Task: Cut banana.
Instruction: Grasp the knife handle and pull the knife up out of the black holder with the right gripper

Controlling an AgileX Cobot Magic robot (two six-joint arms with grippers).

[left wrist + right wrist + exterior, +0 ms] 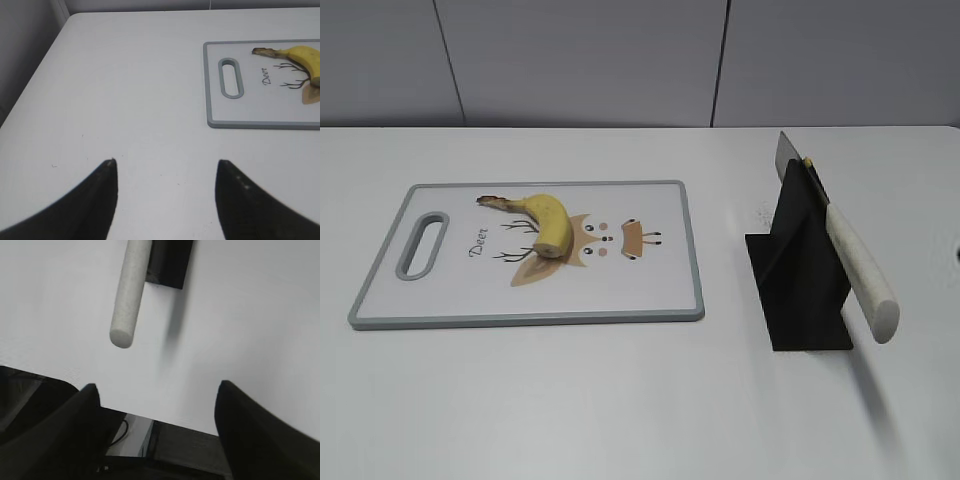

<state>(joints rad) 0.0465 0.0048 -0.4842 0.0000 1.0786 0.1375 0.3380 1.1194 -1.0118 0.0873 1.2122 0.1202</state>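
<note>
**Both grippers spread, holding nothing; banana on board**

Left gripper (pixel 165 192): jaws wide apart, nothing between them, above bare table (pixel 125 90). Banana (pixel 299 56) lies ahead and to the right of it, well apart, on the cutting board (pixel 212 100), beyond the handle slot (pixel 231 77); stem points toward the slot.

Right gripper (pixel 157 427): jaws wide apart, nothing held, near the table's front edge. Knife (pixel 129 290) handle hangs ahead, slightly left, well clear of the fingers.

Exterior view: knife slanted in black stand (pixel 798 275), right of the board. Banana on the board's left-centre, over the deer print (pixel 590 245).
</note>
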